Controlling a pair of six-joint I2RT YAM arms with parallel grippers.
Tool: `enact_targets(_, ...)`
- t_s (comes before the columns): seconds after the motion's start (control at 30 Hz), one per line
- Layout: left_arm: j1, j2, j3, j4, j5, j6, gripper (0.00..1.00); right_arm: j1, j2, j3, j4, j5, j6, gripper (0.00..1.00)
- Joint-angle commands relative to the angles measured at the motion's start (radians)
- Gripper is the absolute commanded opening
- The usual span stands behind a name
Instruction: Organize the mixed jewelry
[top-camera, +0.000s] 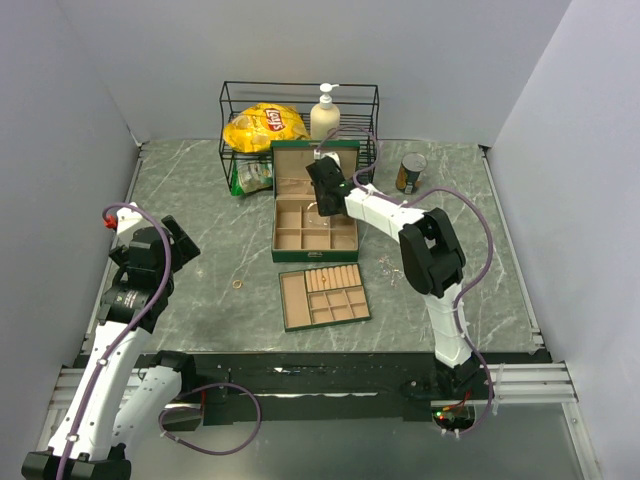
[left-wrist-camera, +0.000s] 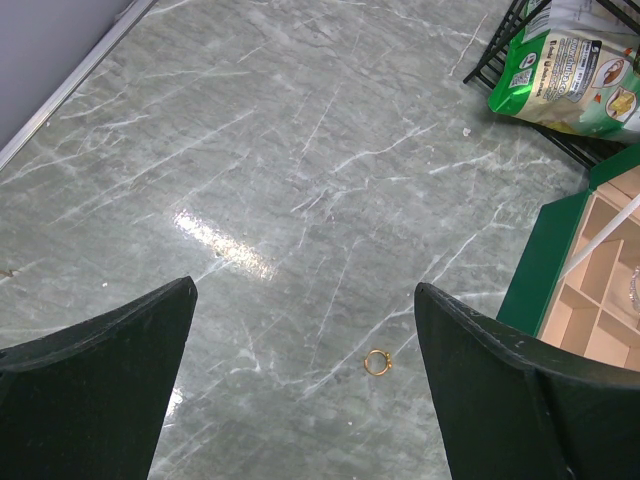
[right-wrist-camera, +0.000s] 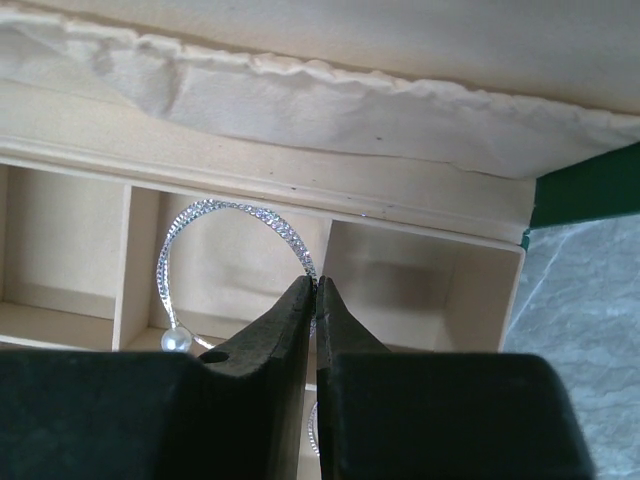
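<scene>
1. Right claw (right-wrist-camera: 316, 290) is pinching a silvery bangle (right-wrist-camera: 230, 204) by its thin wire, with the jaws pressed almost together on it.
2. Bangle is upright at a back-row compartment of the green box (top-camera: 314, 257), right under the open lid (right-wrist-camera: 330, 90) with its cream lining. Its pearl bead (right-wrist-camera: 176, 341) sits low on the left side. (Can't tell if the bangle touches the compartment floor or just hangs in it.)
3. Left claw (left-wrist-camera: 305, 290) is spread wide and holds nothing. It hangs over bare table (left-wrist-camera: 300, 150) on the left side, well apart from the box.
4. Gold ring (left-wrist-camera: 377, 362) lies flat on the table between the left claw and the box. In the wrist view it's nearer the right finger (left-wrist-camera: 490, 390) but not touching it.
5. Tray (top-camera: 284, 300) sits on the table just in front of the box, slightly tilted, with tan compartments.
6. Back of the table has a wire rack (top-camera: 225, 125) with a yellow chips bag (top-camera: 263, 127) in it, and a can (top-camera: 410, 172) off to its right.
</scene>
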Motion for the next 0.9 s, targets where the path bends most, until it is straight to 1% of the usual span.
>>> enact_targets(0.0, 0.003, -0.007, 0.001, 0.023, 0.008, 0.007, 0.96, 0.013, 0.04, 0.065, 0.044, -0.009, -0.037, 0.12)
enact_targets(0.23, 0.005, -0.005, 0.001, 0.021, 0.003, 0.005, 0.96, 0.021, 0.069, 0.082, 0.039, -0.01, -0.049, 0.13)
enact_targets(0.33, 0.005, -0.004, 0.002, 0.021, 0.003, 0.005, 0.96, 0.021, 0.076, 0.081, 0.027, 0.014, -0.049, 0.14)
enact_targets(0.4, 0.005, -0.002, 0.002, 0.021, 0.003, 0.007, 0.96, 0.021, 0.065, 0.07, 0.036, 0.017, -0.057, 0.2)
enact_targets(0.43, 0.003, -0.001, 0.002, 0.023, 0.005, 0.007, 0.96, 0.021, 0.06, 0.065, 0.042, 0.021, -0.06, 0.26)
enact_targets(0.47, 0.005, -0.001, 0.001, 0.023, 0.005, 0.007, 0.96, 0.021, 0.059, 0.064, 0.042, 0.021, -0.06, 0.29)
enact_targets(0.57, 0.005, 0.002, 0.002, 0.023, 0.006, 0.007, 0.96, 0.021, 0.042, 0.062, 0.042, 0.018, -0.065, 0.3)
enact_targets(0.6, 0.003, 0.002, 0.002, 0.023, 0.006, 0.007, 0.96, 0.021, 0.031, 0.062, 0.041, 0.019, -0.063, 0.31)
enact_targets(0.67, 0.005, 0.002, 0.002, 0.023, 0.009, 0.008, 0.96, 0.02, 0.019, 0.059, 0.042, 0.011, -0.063, 0.38)
enact_targets(0.77, 0.005, 0.004, 0.001, 0.024, 0.012, 0.01, 0.96, 0.021, -0.027, 0.038, 0.056, -0.004, -0.057, 0.4)
enact_targets(0.87, 0.003, 0.013, -0.005, 0.04, 0.035, 0.023, 0.96, 0.023, -0.094, -0.004, 0.084, -0.051, -0.051, 0.44)
